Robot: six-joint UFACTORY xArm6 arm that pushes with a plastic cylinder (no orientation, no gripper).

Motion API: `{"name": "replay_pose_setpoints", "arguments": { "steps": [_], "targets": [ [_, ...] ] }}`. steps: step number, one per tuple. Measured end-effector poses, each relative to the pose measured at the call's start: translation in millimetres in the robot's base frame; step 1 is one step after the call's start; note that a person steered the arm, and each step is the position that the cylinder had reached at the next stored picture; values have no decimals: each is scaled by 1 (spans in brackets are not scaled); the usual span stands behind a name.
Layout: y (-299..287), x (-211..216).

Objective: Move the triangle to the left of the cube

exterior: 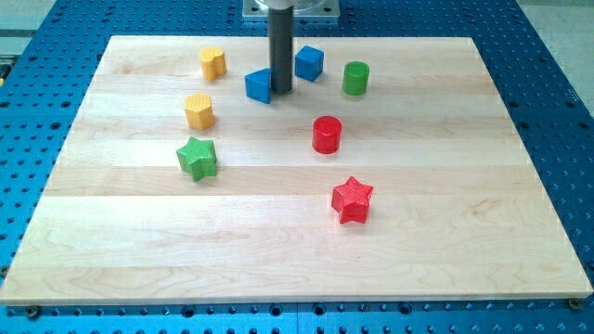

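- A pale wooden board (390, 250) lies on a blue perforated table (557, 93).
- My tip (280, 90) has no jaws to open or close. The rod drops straight down from the top centre of the frame, its end touching the right side of the blue triangle (258, 85).
- The blue cube (309, 63) sits just right of the rod, in the upper centre.
- The triangle already lies left of the cube, so the push looks nearly done; next, at most a short nudge leftward, kept clear of the yellow blocks (199, 111).
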State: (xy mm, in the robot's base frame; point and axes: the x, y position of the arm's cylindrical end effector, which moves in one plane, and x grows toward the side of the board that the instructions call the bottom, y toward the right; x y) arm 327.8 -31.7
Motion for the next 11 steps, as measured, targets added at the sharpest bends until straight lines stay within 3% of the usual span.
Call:
{"name": "replay_pose_setpoints", "arguments": {
  "steps": [1,7,9,11],
  "targets": [
    [-10,54],
    [-45,-49],
    [-14,-55],
    [-20,-51]
  ]
}}
